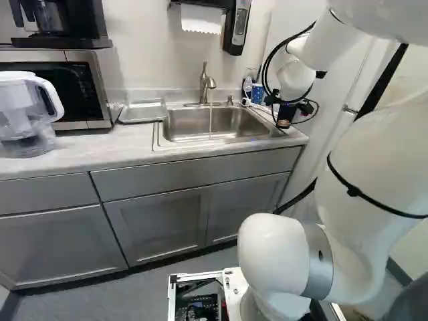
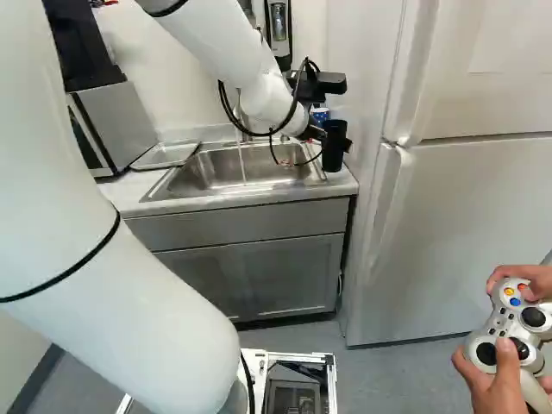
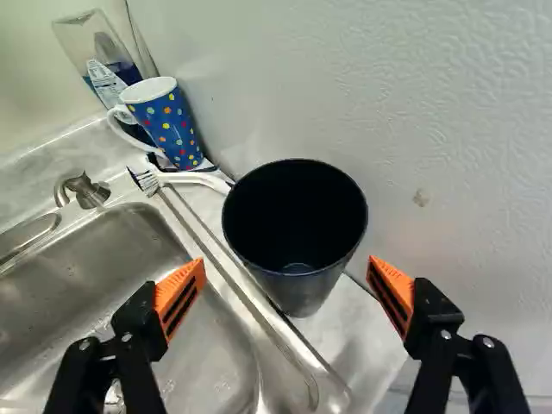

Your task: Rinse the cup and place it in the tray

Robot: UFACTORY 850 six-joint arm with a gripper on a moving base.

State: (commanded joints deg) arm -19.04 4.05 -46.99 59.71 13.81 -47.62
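At the sink's right end, the gripper (image 1: 284, 122) shows small and dark in the left base view. In the wrist view, the gripper (image 3: 288, 280) is open, its orange-padded fingers wide apart. Just ahead, the black cup (image 3: 297, 228) stands upright on the narrow counter strip between sink and pale wall, roughly centred between the fingers, with no visible contact. The cup (image 2: 335, 148) also appears dark in the right base view, partly merged with the gripper. A metal tray (image 1: 143, 111) lies left of the sink. Water runs from the faucet (image 1: 206, 81) into the sink (image 1: 214, 124).
Behind the cup are a dotted blue mug (image 3: 168, 125), a white brush (image 3: 185, 178) and a clear bottle (image 3: 102, 65). A microwave (image 1: 63, 83) and water pitcher (image 1: 27, 114) stand left of the tray. A fridge (image 2: 457, 233) rises at the right. Hands hold a controller (image 2: 509, 323).
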